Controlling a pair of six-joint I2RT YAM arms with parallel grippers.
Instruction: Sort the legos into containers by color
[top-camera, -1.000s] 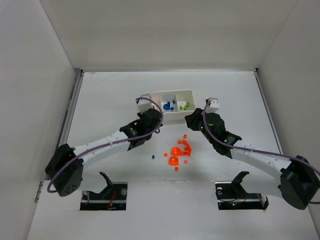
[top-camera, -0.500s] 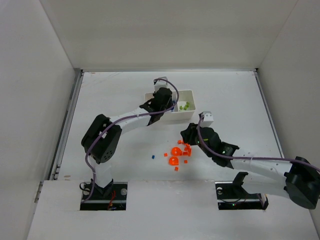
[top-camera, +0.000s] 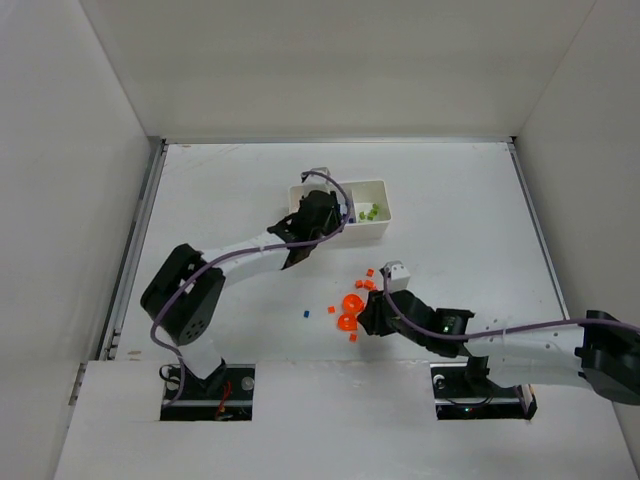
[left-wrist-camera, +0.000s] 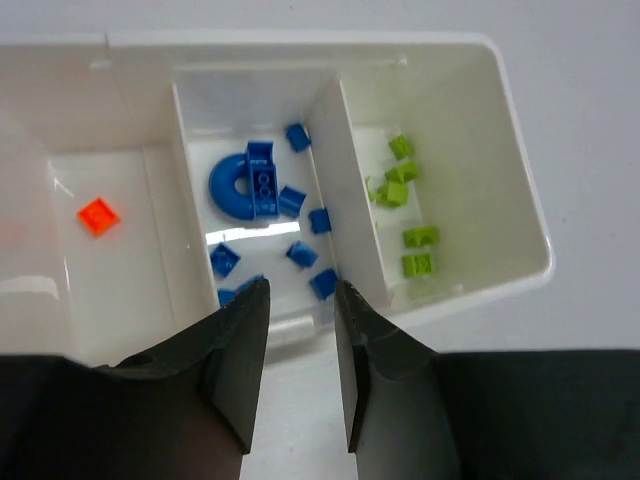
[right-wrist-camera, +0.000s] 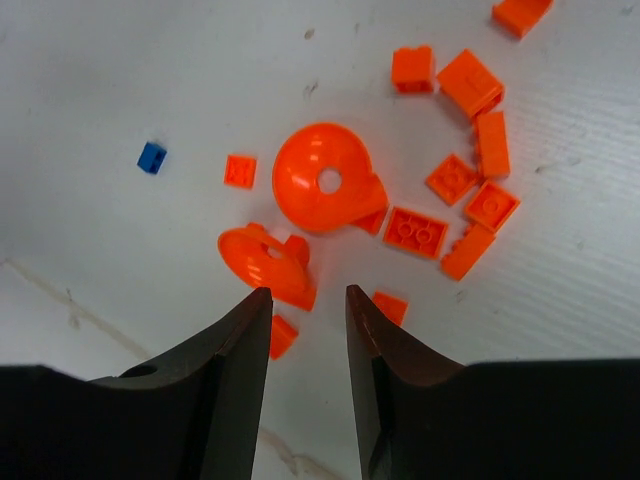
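Orange legos (right-wrist-camera: 415, 232) crowd the table (right-wrist-camera: 120, 60) below the right claw (right-wrist-camera: 307, 293).

Inspection found the white rectangular plastic tray (left-wrist-camera: 520, 180) far-centre on the white surface (top-camera: 220, 190). One orange-red plastic brick (left-wrist-camera: 98, 216) lay in its left compartment, blue plastic bricks (left-wrist-camera: 258, 185) in the middle, yellow-green plastic bricks (left-wrist-camera: 400, 190) in the right. Loose orange-red plastic pieces (right-wrist-camera: 415, 232) lay nearer, one blue plastic cube (right-wrist-camera: 151, 158) left of them.

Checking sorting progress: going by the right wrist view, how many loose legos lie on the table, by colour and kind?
Large rounded orange pieces: 2
Small orange bricks: 11 (one cut by the frame edge, one partly behind a finger)
Blue bricks: 1
Total: 14
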